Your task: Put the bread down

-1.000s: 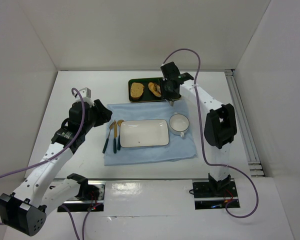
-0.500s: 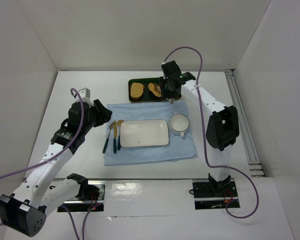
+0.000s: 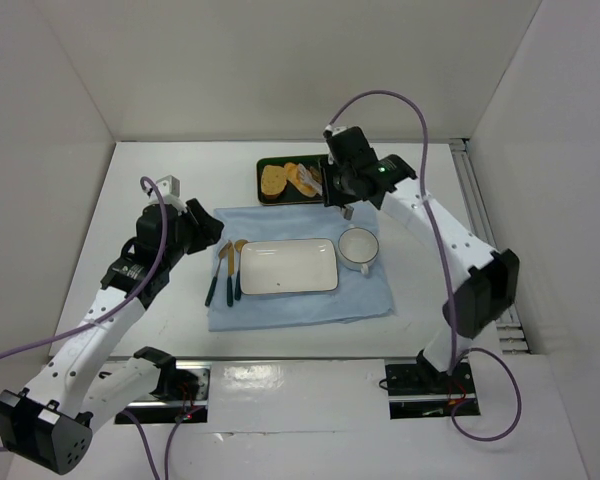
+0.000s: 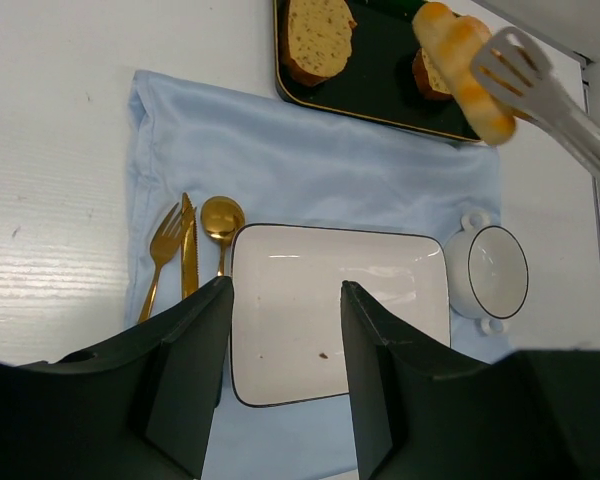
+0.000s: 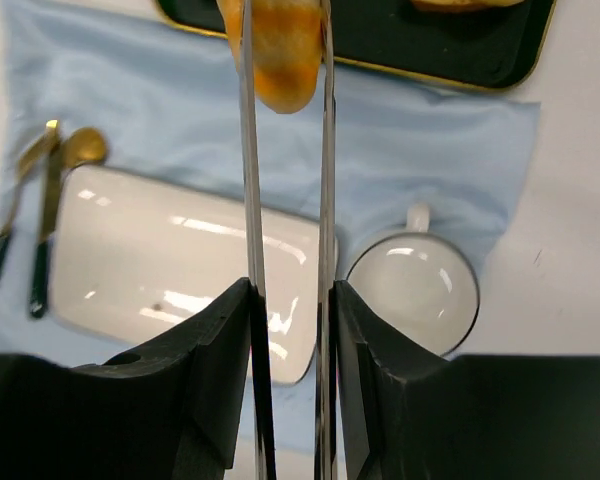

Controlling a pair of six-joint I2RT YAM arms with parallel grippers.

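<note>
Bright, even light; glare streaks the plate point(image 5: 160, 260).

Glossy white plate point(image 4: 330, 320), matt blue cloth point(image 4: 330, 170), shiny gold cutlery point(image 4: 188, 250), glossy-crusted bread point(image 4: 460, 70).

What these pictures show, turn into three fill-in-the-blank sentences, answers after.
The right gripper grips metal ____ that pinch the bread.
The white plate lies on a ____ cloth.
The cup stands on the plate's ____ side, the spoon on the other.
Missing: tongs; blue; right.
</note>
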